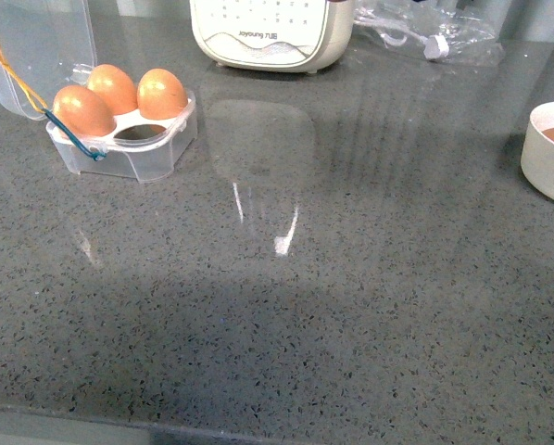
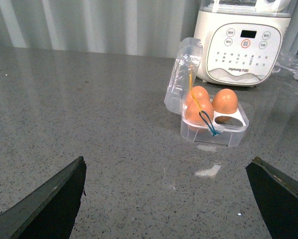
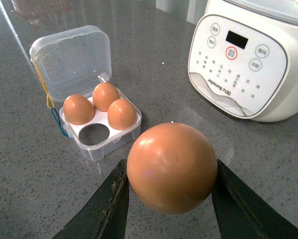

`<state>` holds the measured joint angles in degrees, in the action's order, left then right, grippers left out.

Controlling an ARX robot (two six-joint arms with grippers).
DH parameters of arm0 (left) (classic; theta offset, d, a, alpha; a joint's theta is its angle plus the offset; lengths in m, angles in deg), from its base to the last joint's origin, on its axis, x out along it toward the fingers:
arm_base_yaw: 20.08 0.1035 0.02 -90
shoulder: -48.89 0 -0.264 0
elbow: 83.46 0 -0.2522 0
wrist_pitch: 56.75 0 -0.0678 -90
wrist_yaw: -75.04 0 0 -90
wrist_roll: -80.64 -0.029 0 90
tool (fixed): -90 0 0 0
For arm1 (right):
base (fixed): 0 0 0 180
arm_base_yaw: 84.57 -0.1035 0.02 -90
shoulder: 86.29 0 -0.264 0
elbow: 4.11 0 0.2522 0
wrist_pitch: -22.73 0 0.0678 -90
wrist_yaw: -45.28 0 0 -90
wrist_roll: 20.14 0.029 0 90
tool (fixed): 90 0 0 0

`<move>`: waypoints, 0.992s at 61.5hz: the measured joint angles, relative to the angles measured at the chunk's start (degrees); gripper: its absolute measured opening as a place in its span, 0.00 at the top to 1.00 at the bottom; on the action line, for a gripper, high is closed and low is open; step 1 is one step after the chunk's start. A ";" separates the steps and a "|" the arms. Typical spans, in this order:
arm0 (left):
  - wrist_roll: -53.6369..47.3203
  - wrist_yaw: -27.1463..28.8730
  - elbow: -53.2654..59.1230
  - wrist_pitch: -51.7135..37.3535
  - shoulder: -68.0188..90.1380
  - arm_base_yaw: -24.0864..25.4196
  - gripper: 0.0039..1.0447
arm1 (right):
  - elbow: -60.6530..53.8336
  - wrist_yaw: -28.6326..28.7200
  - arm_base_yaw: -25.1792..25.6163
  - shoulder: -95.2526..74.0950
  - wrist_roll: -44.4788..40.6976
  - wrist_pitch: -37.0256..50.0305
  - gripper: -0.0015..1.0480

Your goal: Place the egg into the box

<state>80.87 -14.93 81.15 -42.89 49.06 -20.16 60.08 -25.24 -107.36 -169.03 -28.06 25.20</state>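
Right gripper (image 3: 171, 199) is clamping the egg (image 3: 171, 167) above the counter (image 3: 29, 179); the box (image 3: 111, 145) is sitting open, holding three eggs (image 3: 105, 96), Joyoung appliance (image 3: 238, 64) nearby; left gripper (image 2: 164, 209) is gaping wide, empty

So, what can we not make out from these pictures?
Front view: the bowl is cut by the right edge; its contents barely show.
Front view: the box has its lid cut by the left and top edges.
Right wrist view: the egg hides where the right gripper touches it.
Front view shows no arm, so the egg's height over the table cannot be told.
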 joint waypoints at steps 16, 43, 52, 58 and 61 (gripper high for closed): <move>-0.02 0.00 0.00 0.00 0.00 0.00 0.06 | 8.37 2.58 -1.46 -8.17 1.60 -1.42 0.62; -0.02 0.00 0.02 0.00 0.00 0.00 0.06 | 19.76 -4.15 -9.97 -21.68 4.37 -4.31 0.62; 0.00 0.00 0.00 0.00 0.00 0.00 0.06 | 22.53 -6.91 -12.15 -25.18 5.40 -7.02 0.62; 0.00 0.00 0.00 0.00 0.00 0.00 0.06 | 24.76 -7.45 -12.92 -27.39 6.67 -8.87 0.62; 0.00 0.00 0.02 0.00 0.00 0.00 0.06 | 25.77 -7.37 -12.98 -28.06 7.41 -9.42 0.62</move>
<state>80.87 -14.93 81.17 -42.89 49.06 -20.16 85.85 -32.60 -120.34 -197.09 -20.65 15.78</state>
